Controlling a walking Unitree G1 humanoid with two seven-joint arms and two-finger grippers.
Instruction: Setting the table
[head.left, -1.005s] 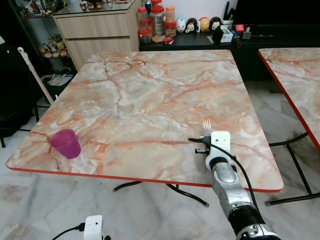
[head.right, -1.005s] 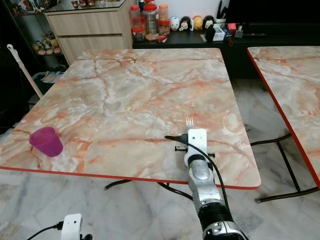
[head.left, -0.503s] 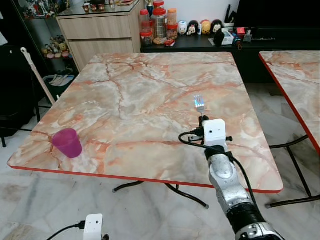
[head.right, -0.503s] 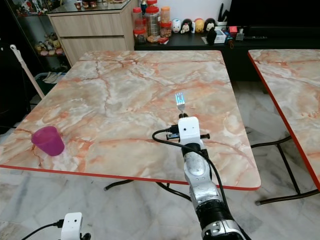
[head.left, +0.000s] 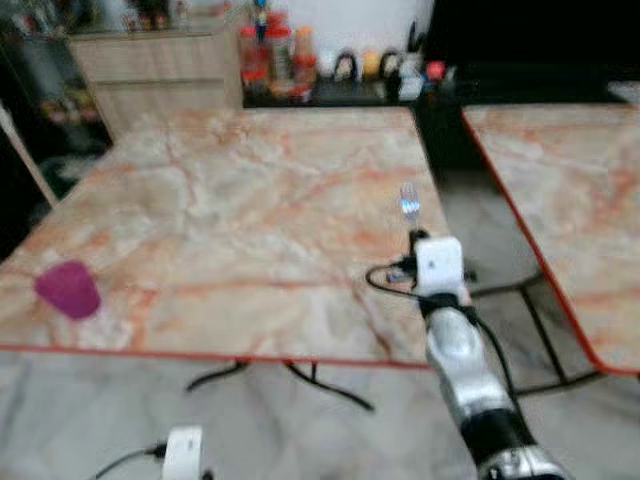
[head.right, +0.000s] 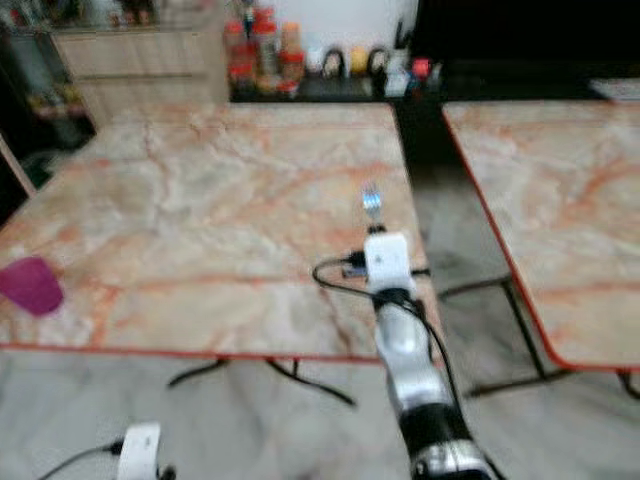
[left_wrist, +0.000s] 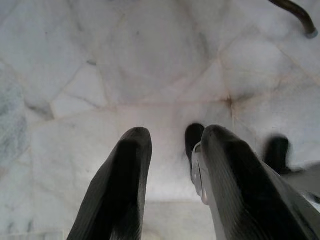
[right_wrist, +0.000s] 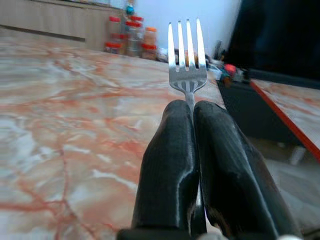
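Right claw (right_wrist: 192, 115) clamped on fork (right_wrist: 187, 57), tines up, held above the marble bench (head.left: 220, 210) near its right edge. Pink cup (head.left: 68, 290) at front-left corner. Left claw (left_wrist: 172, 145) parted over floor.

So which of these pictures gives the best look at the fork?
The right wrist view: the fork is sharp and close, its prongs standing up from the shut fingers of the right gripper. Both eye views show it small and blurred above the table.
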